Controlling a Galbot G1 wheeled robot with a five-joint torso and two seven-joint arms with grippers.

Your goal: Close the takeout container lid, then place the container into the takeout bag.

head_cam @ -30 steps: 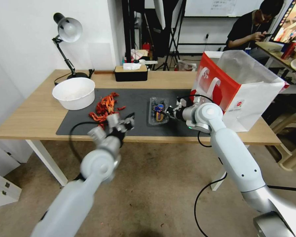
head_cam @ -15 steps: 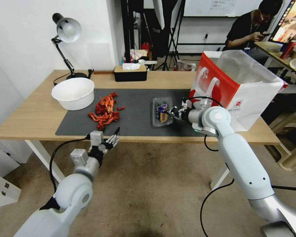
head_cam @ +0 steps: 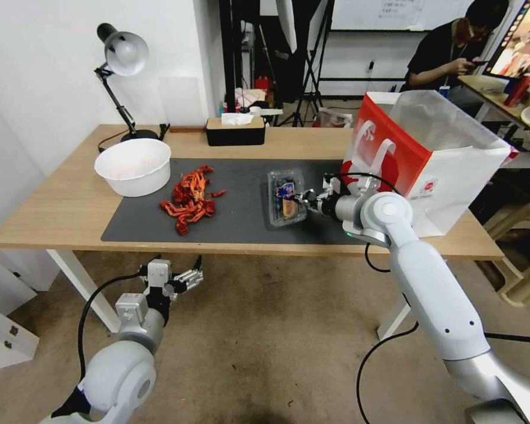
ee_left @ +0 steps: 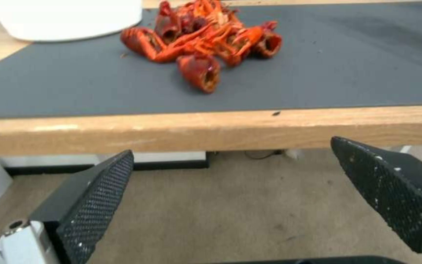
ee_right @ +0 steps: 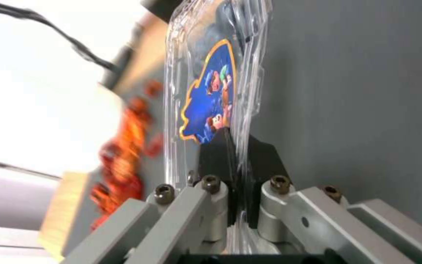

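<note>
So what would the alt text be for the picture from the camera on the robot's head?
The right gripper is shut on the edge of a clear takeout container held above a dark mat on a wooden table, beside a red and white takeout bag. The left gripper hangs open below the table's front edge; a white bowl and red crayfish shells sit to the left.

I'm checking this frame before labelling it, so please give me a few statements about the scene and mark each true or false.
1. The right pincer is shut on the edge of the small clear plastic clamshell takeout container. True.
2. The left pincer holds a red crayfish shell. False: it is open, holds nothing, and is below the table edge.
3. The container is inside the red and white paper takeout bag. False: it is above the dark grey mat.
4. The red crayfish shells lie between the white round bowl and the container. True.
</note>
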